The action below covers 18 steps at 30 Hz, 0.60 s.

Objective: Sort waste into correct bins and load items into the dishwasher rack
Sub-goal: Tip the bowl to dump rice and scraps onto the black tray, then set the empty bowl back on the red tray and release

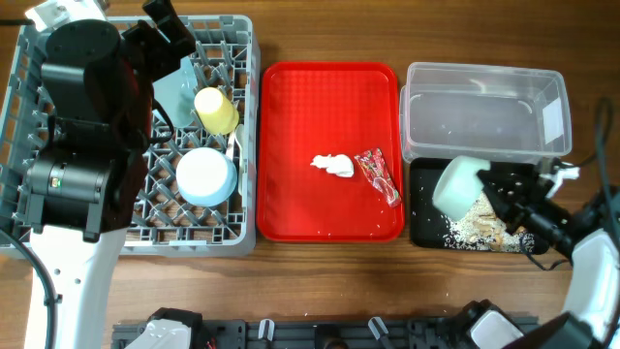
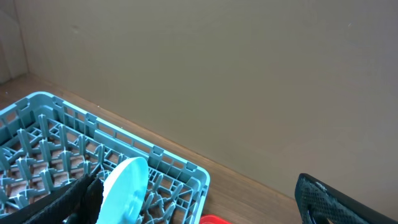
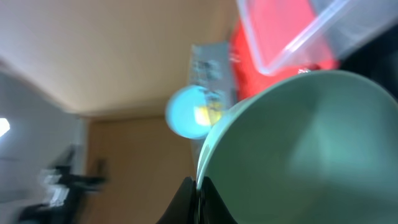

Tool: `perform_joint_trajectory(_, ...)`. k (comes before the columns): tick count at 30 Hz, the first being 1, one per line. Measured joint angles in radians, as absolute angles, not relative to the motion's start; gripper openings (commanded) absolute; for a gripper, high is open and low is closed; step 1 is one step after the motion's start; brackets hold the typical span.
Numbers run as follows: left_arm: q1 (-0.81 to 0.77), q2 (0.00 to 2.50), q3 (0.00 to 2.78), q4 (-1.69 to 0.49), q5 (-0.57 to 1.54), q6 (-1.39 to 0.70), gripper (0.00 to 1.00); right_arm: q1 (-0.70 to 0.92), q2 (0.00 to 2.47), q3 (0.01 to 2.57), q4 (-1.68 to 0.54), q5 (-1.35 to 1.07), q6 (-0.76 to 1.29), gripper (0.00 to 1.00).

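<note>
My right gripper (image 3: 198,190) is shut on the rim of a pale green bowl (image 1: 458,186), held tilted over the black tray (image 1: 426,231), where brown and white food scraps (image 1: 477,228) lie. On the red tray (image 1: 291,116) rest a crumpled white tissue (image 1: 332,165) and a shiny red wrapper (image 1: 378,177). The grey dishwasher rack (image 1: 247,58) holds a yellow cup (image 1: 215,109), an upturned light blue bowl (image 1: 205,176) and a light blue plate (image 2: 124,190) standing on edge. My left gripper (image 2: 196,211) hangs open over the rack's far side, one finger beside the plate.
The clear plastic tub (image 1: 482,111) stands behind the black tray, at the right of the red tray. My left arm (image 1: 87,126) covers the left half of the rack. A wall rises just behind the rack in the left wrist view.
</note>
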<state>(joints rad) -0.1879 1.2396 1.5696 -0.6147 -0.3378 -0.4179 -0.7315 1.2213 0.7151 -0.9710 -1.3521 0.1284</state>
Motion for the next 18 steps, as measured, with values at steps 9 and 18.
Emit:
perform_joint_trajectory(9, -0.188, 1.240, 1.570, -0.614, -0.338, -0.418, 1.00, -0.273, 0.980, 1.043, -0.941, -0.794, 0.422, 0.05)
perform_joint_trajectory(18, -0.188, 1.240, 1.570, -0.615, -0.338, -0.418, 1.00, 0.610, 1.083, 1.147, -0.888, -0.156, 0.643, 0.05)
